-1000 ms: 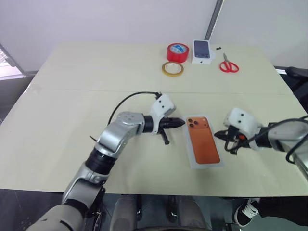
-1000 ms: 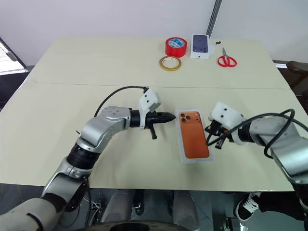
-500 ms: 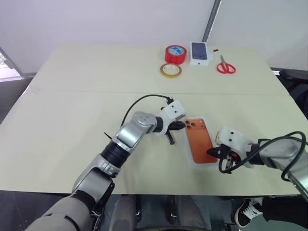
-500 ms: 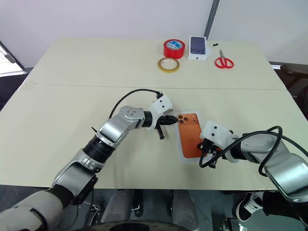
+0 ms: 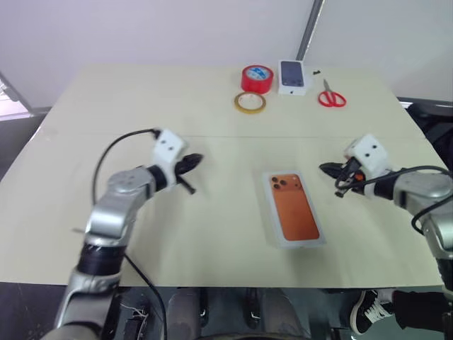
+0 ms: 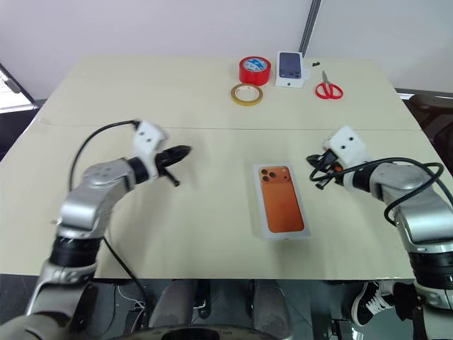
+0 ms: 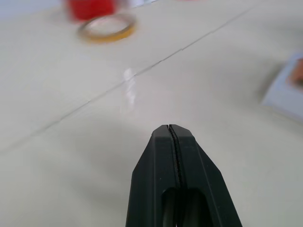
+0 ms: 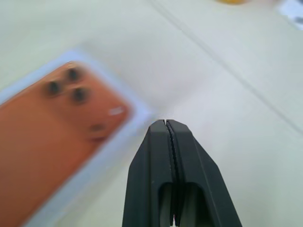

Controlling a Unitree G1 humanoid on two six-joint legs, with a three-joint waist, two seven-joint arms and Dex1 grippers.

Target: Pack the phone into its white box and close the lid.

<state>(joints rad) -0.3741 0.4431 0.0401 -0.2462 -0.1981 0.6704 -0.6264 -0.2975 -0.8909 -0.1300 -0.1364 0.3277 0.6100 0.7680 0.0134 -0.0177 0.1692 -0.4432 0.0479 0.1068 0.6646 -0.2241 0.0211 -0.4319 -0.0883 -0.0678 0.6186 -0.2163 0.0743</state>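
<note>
The lid (image 5: 294, 210), white with an orange phone printed on its top face, lies flat on the table's near middle. It covers the white box, so the box and the phone are hidden under it. My left gripper (image 5: 197, 159) hovers well to the lid's left, shut and empty, pointing towards it. My right gripper (image 5: 323, 168) is also shut and empty, just off the lid's far right corner. In the right wrist view the lid (image 8: 57, 127) lies to the left of the shut fingertips (image 8: 164, 124). The left wrist view catches one corner of the lid (image 7: 286, 92).
At the table's far edge stand a red tape roll (image 5: 257, 78), a yellow tape ring (image 5: 252, 103), a small white box printed with a dark phone (image 5: 292, 75) and red scissors (image 5: 330, 95). A seam crosses the tabletop behind the lid.
Both grippers have drawn away from the lid's sides: the left swung far to the left, the right went out to the right and farther back. Both stayed shut.
</note>
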